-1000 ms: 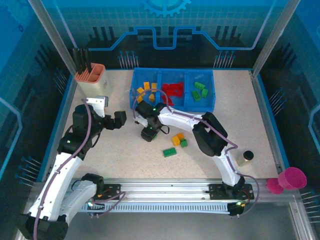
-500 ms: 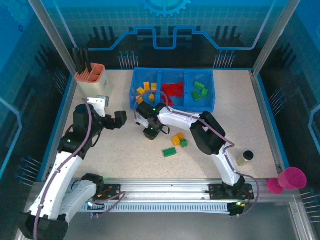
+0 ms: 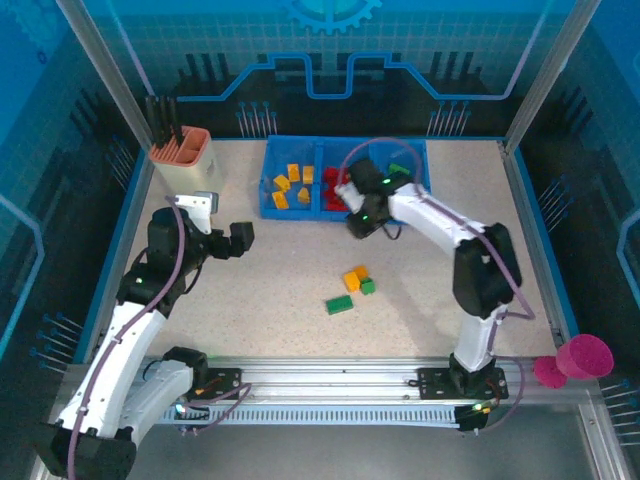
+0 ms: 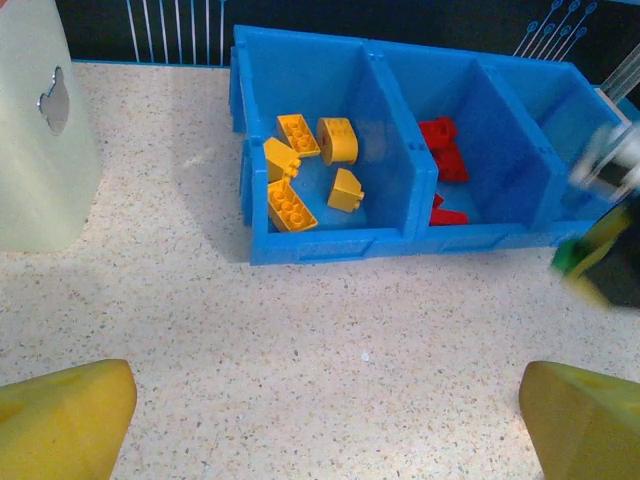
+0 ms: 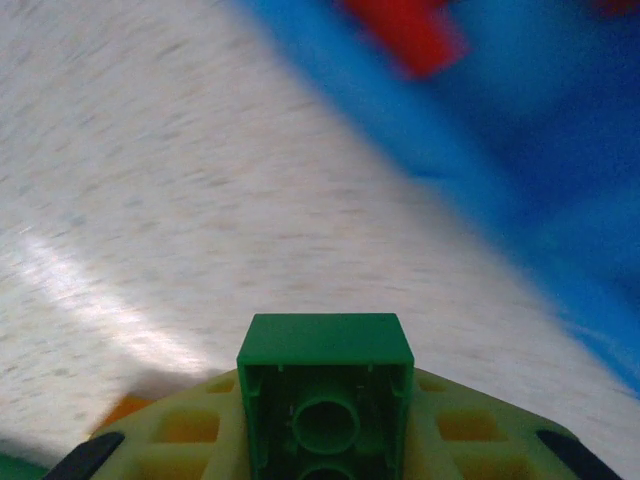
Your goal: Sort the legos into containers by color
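Note:
My right gripper (image 3: 352, 200) hangs over the front wall of the blue tray (image 3: 300, 212), near its middle compartment. It is shut on a small green lego (image 5: 325, 395), seen from its hollow underside between the yellow pads. The tray's left compartment holds yellow-orange legos (image 4: 310, 170), the middle red ones (image 4: 440, 165), the right green ones (image 3: 400, 175). Two orange bricks (image 3: 354, 277), a small green brick (image 3: 368, 287) and an oblong green brick (image 3: 339, 304) lie loose on the table. My left gripper (image 3: 240, 238) stands open left of the tray, with bare table between its fingers (image 4: 60, 420).
A beige cup with an orange rim (image 3: 181, 158) stands at the back left, close to my left arm. A pink cup (image 3: 585, 355) sits at the front right edge. The right arm's elbow (image 3: 480, 275) rises right of the loose bricks.
My right gripper shut on a green brick on the table in front of the tray's left end, then swung right and back to the tray's middle. The left arm stayed still.

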